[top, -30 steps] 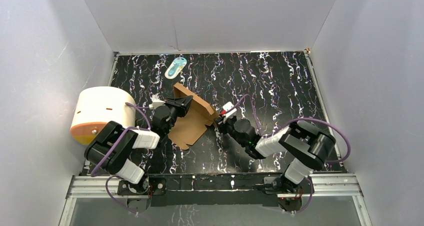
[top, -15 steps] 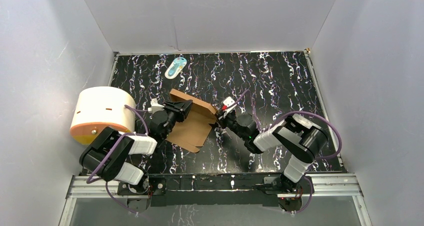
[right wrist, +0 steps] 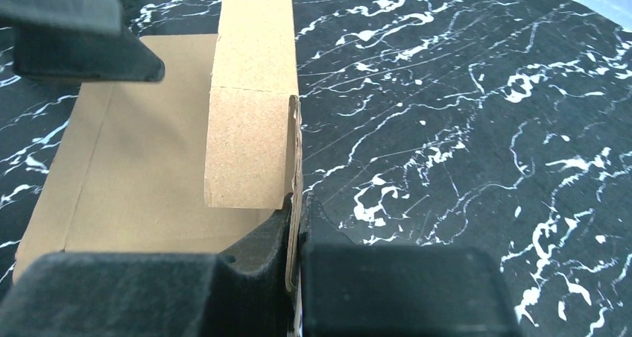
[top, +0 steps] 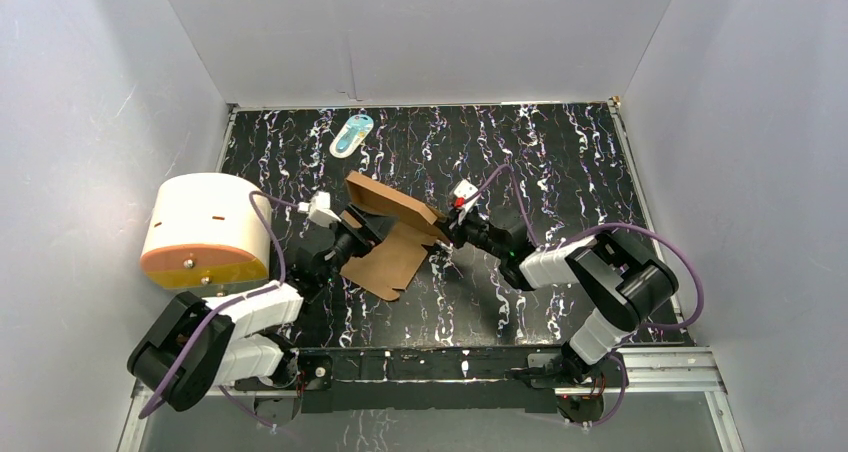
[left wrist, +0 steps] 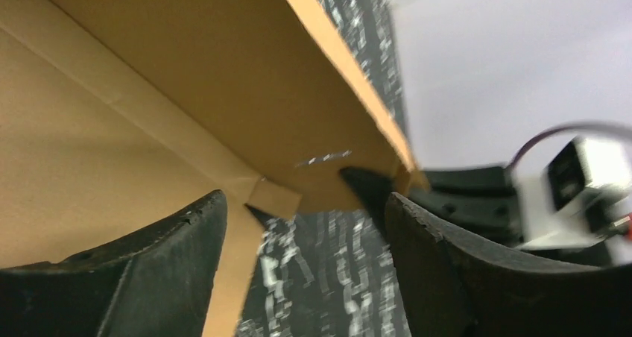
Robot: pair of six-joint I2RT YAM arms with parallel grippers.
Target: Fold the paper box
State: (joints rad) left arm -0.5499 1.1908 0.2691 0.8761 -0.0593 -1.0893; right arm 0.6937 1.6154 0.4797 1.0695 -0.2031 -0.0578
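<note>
On marbled table [top: 560, 162] lies paper box [top: 385, 257] (matte, creased)

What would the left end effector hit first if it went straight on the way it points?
Most likely the raised panel of the paper box: the left end effector is open and faces its inner side closely. Depth is hard to judge.

One tabletop [top: 560, 162] under me. On it: one cardboard box [top: 385, 257], brown, single piece. One drum [top: 205, 232], white with orange base. One small packet [top: 351, 134], teal and white. My arms: two, left arm [top: 255, 307] and right arm [top: 590, 267]. My left fingers [left wrist: 149, 277]: two. My right fingers [right wrist: 149, 292]: two. Four altogether.
</note>
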